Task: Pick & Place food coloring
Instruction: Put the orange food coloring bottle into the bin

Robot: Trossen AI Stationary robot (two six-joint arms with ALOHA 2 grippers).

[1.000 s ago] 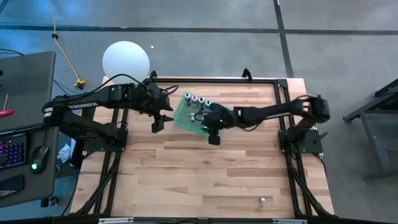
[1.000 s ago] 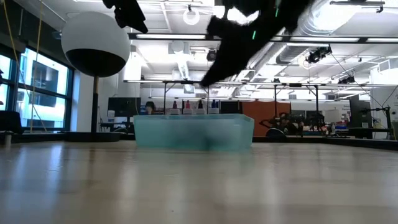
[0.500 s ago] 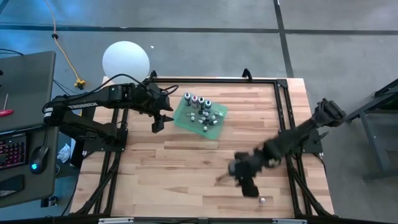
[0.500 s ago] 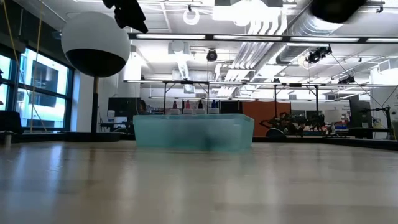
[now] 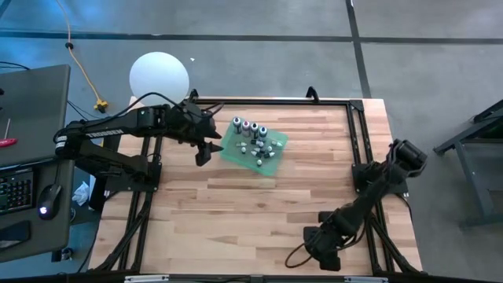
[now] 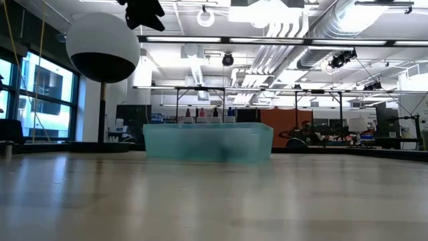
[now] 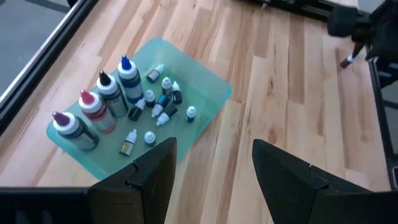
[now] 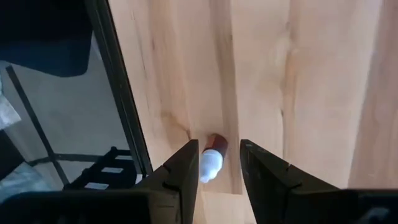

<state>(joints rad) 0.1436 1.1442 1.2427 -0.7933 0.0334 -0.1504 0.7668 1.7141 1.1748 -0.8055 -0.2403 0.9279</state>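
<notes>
A green tray point(image 5: 271, 154) at the far left middle holds the food coloring: four taller bottles with coloured tops point(image 7: 99, 106) and several tiny whitish ones point(image 7: 158, 109). My left gripper point(image 5: 206, 151) hangs open above the table, just left of the tray point(image 7: 205, 93). One small loose bottle point(image 8: 210, 160), reddish-brown with a white cap, stands upright on the wood at the near right edge. My right gripper point(image 5: 326, 256) points down over it, open. The bottle shows between the two fingertips point(image 8: 189, 152); the high view hides it under the gripper.
A large white globe point(image 5: 159, 76) stands beyond the far left corner. The table's black frame rail point(image 8: 118, 93) runs close beside the loose bottle, with the floor past it. Bare wood point(image 5: 236, 212) fills the middle and the near left.
My right gripper has swung from over the tray across the table to the near right edge and tipped to point steeply down over the loose bottle. The tray and its bottles have stayed where they were.
</notes>
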